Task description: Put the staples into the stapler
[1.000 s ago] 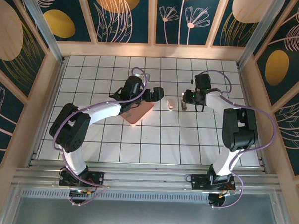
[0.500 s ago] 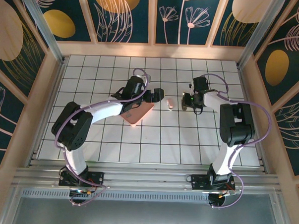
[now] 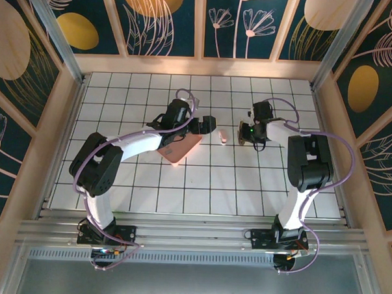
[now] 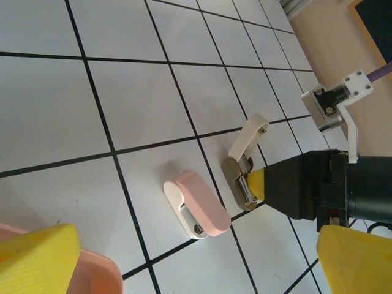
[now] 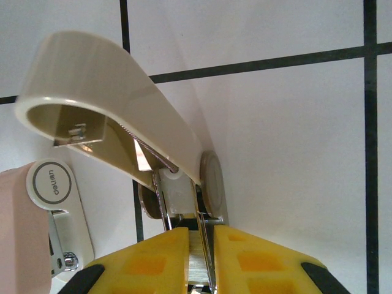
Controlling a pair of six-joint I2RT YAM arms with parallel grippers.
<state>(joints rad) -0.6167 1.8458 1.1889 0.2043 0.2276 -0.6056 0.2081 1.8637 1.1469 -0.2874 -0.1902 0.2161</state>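
The right gripper [image 5: 201,236] is pinched nearly shut on the staples [image 5: 197,262], a thin grey ribbed strip held edge-on between its yellow pads. That narrow grip looks chosen so the strip lines up with the metal channel of the beige stapler [image 5: 122,92], whose cover is swung up and back to bare the magazine. The strip's front end sits right at the mouth of that channel (whether it has started to slide in is hard to tell from here). Just beside it lies a closed pink stapler [image 4: 199,208], flat on the white gridded table [image 3: 181,185] and not touched by either arm.

The left gripper [image 3: 210,126] hangs with its jaws spread wide and nothing between them, over the far corner of the pink tray [image 3: 181,150], probably kept clear so the right arm has room.

Against a second ago, the right arm has lowered its gripper slightly toward the open stapler, and its jaws have tightened. The left arm has crept only slightly toward the staplers, and both staplers and the tray lie where they were
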